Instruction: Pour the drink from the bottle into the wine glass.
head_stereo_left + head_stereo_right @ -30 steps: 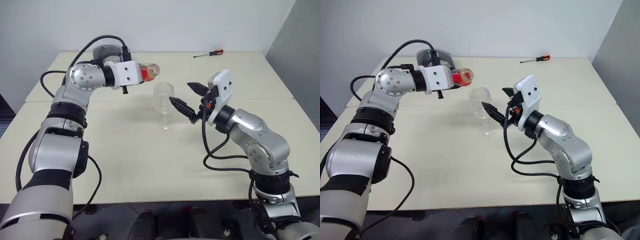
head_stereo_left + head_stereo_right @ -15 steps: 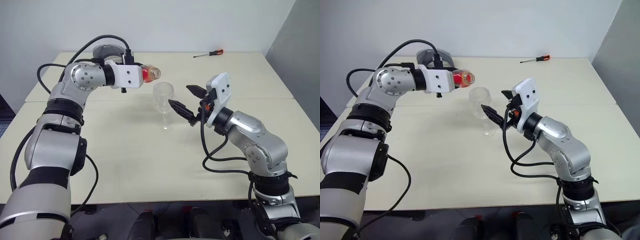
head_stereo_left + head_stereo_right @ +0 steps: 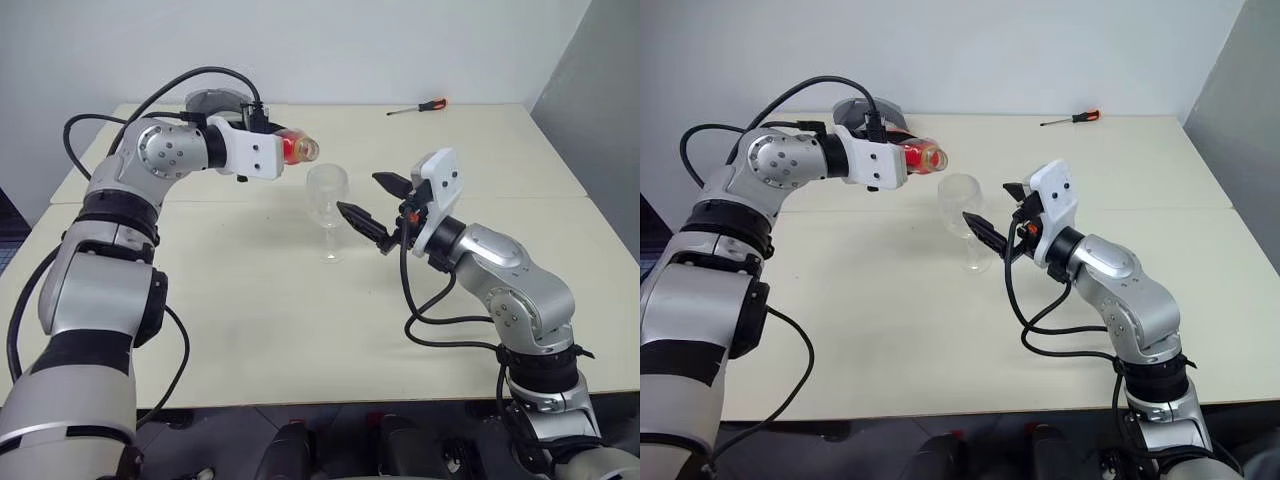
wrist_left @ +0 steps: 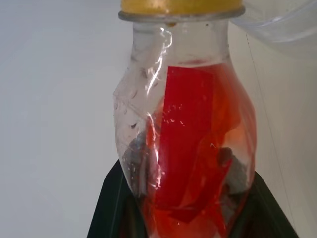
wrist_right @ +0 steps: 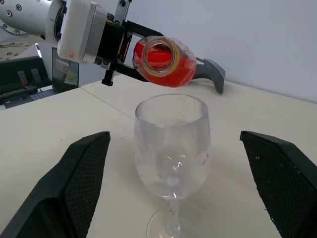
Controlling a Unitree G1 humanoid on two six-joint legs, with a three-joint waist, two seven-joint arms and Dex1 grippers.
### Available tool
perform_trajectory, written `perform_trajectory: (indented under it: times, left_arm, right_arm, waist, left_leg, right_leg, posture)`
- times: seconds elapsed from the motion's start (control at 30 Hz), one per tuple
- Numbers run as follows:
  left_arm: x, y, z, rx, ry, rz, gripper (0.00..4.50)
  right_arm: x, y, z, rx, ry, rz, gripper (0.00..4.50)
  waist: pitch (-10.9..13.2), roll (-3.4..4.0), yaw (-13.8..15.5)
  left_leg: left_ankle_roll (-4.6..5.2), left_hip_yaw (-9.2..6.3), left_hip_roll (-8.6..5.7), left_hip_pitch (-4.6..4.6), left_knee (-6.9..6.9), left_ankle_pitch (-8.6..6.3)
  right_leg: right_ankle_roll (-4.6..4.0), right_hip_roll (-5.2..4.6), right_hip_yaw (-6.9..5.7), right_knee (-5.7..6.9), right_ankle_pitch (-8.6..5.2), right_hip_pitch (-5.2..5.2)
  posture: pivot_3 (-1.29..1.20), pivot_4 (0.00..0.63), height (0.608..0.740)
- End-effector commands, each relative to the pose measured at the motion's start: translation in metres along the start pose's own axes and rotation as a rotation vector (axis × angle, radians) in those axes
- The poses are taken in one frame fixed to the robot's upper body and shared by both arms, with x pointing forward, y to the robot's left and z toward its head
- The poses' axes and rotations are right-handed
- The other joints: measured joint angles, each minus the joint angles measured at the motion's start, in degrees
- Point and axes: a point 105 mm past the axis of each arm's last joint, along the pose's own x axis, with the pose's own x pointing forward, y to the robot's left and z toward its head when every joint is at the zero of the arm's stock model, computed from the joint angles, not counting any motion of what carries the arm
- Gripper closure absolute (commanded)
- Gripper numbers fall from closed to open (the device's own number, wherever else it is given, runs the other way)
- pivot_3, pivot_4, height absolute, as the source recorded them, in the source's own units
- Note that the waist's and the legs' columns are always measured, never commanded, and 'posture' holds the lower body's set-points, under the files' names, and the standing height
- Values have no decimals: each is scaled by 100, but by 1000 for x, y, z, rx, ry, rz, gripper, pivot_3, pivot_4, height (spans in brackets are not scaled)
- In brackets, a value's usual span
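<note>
The wine glass [image 3: 327, 204] stands upright on the table [image 3: 250, 300], and no liquid shows in its bowl. Above it and slightly to its left, my left gripper [image 3: 280, 150] is shut on the bottle [image 3: 298, 149]. The bottle lies nearly on its side with its uncapped, yellow-ringed mouth [image 5: 159, 56] toward the glass. The red drink [image 4: 198, 148] sits inside the bottle. Just right of the glass, my right gripper [image 3: 360, 192] is open. Its fingers [image 5: 74, 188] stand wide on either side of the bowl without touching it.
A screwdriver [image 3: 418, 107] with a red handle lies at the back right of the table. A grey device [image 3: 215, 100] rests at the back left, behind my left arm. A seam [image 3: 520, 198] crosses the table behind the glass.
My left wrist has rolled a little and its elbow has swung out, turning the bottle slightly while it stays over the glass. The right gripper and the glass have not moved.
</note>
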Motion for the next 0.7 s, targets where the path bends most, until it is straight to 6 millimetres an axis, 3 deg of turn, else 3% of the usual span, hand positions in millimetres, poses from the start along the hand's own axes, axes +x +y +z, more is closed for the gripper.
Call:
perform_trajectory:
  times: [0.03,0.7]
  left_arm:
    - [-8,25,5,52,-8,75,3367]
    - [-10,35,5,159,30,74,3367]
  right_arm:
    - [0,5,11,-29,-50,17,0]
    - [0,2,12,-31,-51,6,0]
  waist:
    - [0,0,0]
    - [0,0,-5]
  left_leg:
    - [0,0,0,0,0,0]
    - [0,0,-2,-1,1,0]
  right_leg:
    - [0,0,-1,0,0,0]
    - [0,0,0,2,0,-2]
  posture:
    - [0,150,740]
    - [0,150,740]
